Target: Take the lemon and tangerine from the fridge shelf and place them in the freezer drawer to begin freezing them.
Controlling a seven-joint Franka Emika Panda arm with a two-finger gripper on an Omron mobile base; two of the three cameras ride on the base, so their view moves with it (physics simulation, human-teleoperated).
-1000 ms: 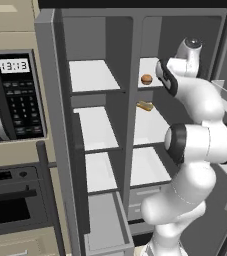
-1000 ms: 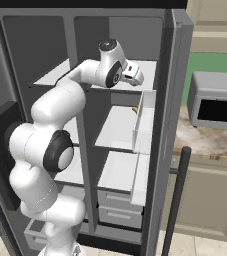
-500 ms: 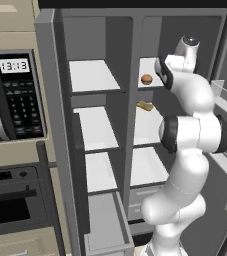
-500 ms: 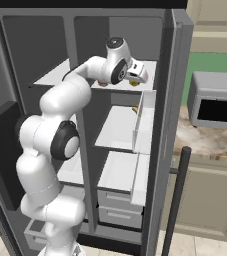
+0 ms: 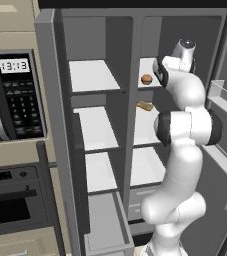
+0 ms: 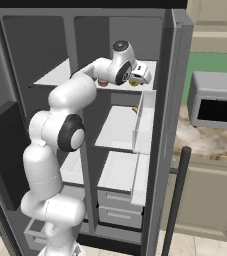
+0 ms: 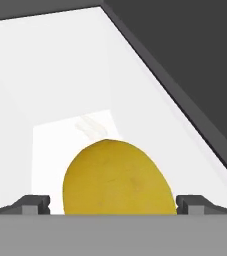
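On the top fridge shelf (image 5: 150,69), your end effector (image 7: 113,206) sits wide around the lemon (image 7: 117,178), not yet gripped; tangerine (image 5: 146,79) untouched, both fruits left to move

The flat white top shelf (image 5: 147,67) of the fridge's right-hand compartment is seen in the upper middle of the left base view, bounded by dark grey walls. A small round orange-brown tangerine (image 5: 146,79) is set on it near its front edge. In the hand view the same white shelf (image 7: 45,75) spreads across the upper left, and a roundish yellow lemon (image 7: 117,178) is seen resting on it at lower centre. On the white shelf below (image 5: 144,127), a tan-brown elongated food item (image 5: 145,105) is laid.
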